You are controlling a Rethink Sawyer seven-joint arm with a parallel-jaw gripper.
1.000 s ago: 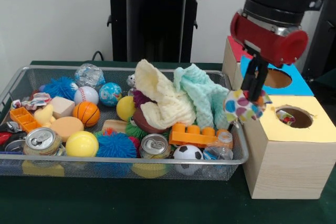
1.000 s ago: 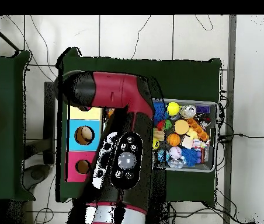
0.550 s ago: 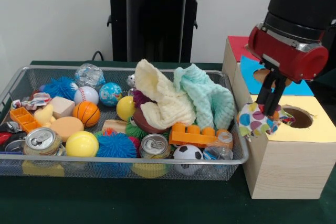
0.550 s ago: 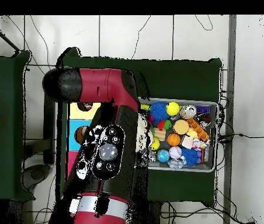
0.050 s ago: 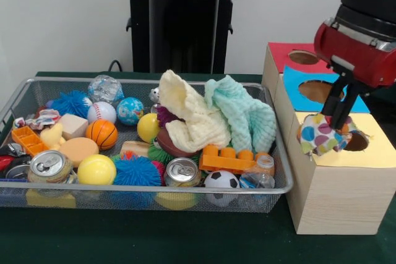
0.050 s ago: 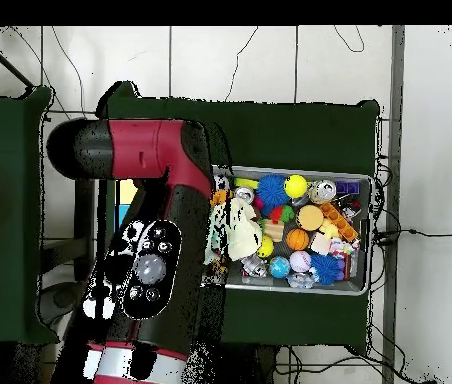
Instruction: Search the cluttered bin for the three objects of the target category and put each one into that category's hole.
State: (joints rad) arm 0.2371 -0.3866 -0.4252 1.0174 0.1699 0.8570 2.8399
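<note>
**Hanging Over the Hole: Spotted Cloth Reaches the Yellow Box**

Dangling from the gripper [image 5: 340,117], a polka-dot cloth [image 5: 322,135] hangs bunched at the near edge of the round hole [image 5: 357,141] in the yellow-topped wooden box [image 5: 334,190], seen from the front. The black fingers are pressed together on the cloth's upper folds, and the rest droops below and to the left of the pinch, its lower edge seemingly brushing the box top. By its slump, the fabric looks light, limp and easily crushed; it should neither slip nor break, but loose corners could catch on the rim of the hole. A hold on a gathered bunch, as here, looks sound. Behind stand a blue-topped hole [image 5: 318,91] and a red-topped hole [image 5: 303,57]. To the left, the wire bin [image 5: 279,185] carries a cream cloth [image 5: 192,115] and a mint cloth [image 5: 244,112], likely the remaining fabrics, amid balls, cans and an orange block [image 5: 226,160].

From overhead, the red and black arm [image 6: 150,270] covers nearly all of the boxes, so gripper and spotted cloth cannot be made out. A sliver of yellow box top [image 6: 128,191] shows beside the arm, and the bin [image 6: 362,285] lies right against it at the opposite side.
</note>
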